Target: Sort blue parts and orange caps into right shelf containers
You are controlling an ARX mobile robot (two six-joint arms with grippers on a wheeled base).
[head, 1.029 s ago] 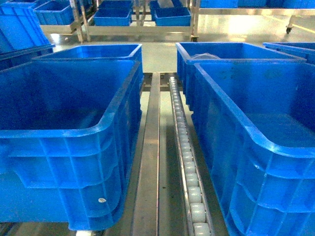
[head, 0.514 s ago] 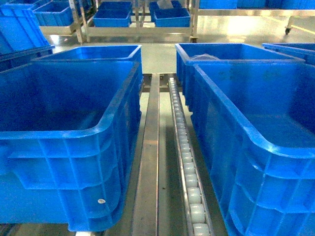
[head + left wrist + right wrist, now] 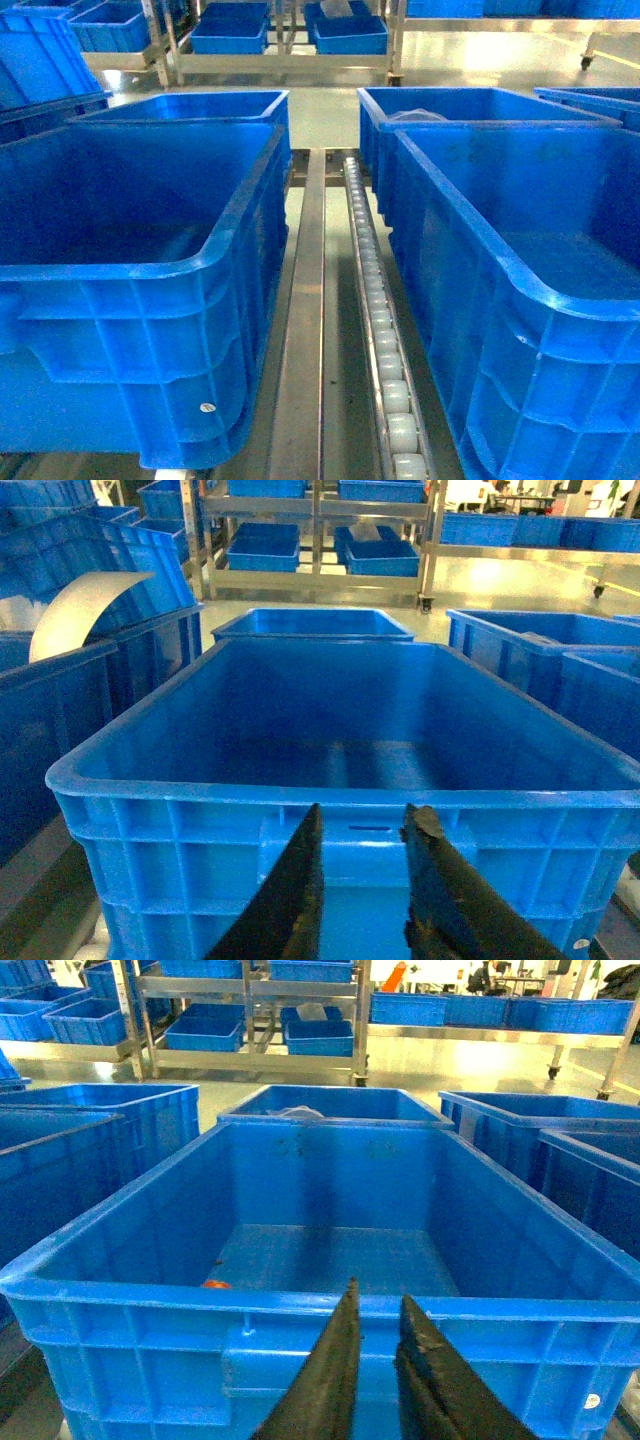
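Little has changed except a slight opening of both grippers. Left end effector hangs slightly parted and empty before its blue crate; right end effector likewise, with an orange cap ahead-left inside the right crate.

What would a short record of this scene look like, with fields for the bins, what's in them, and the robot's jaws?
Near left bin: big blue crate, nothing visible inside
Near right bin: big blue crate, one small orange piece on its floor
Between bins: metal rail with white rollers
Left gripper: jaws slightly apart, holding nothing, in front of the left bin's rim
Right gripper: jaws narrowly apart, holding nothing, in front of the right bin's rim
Background: metal shelves with smaller blue bins
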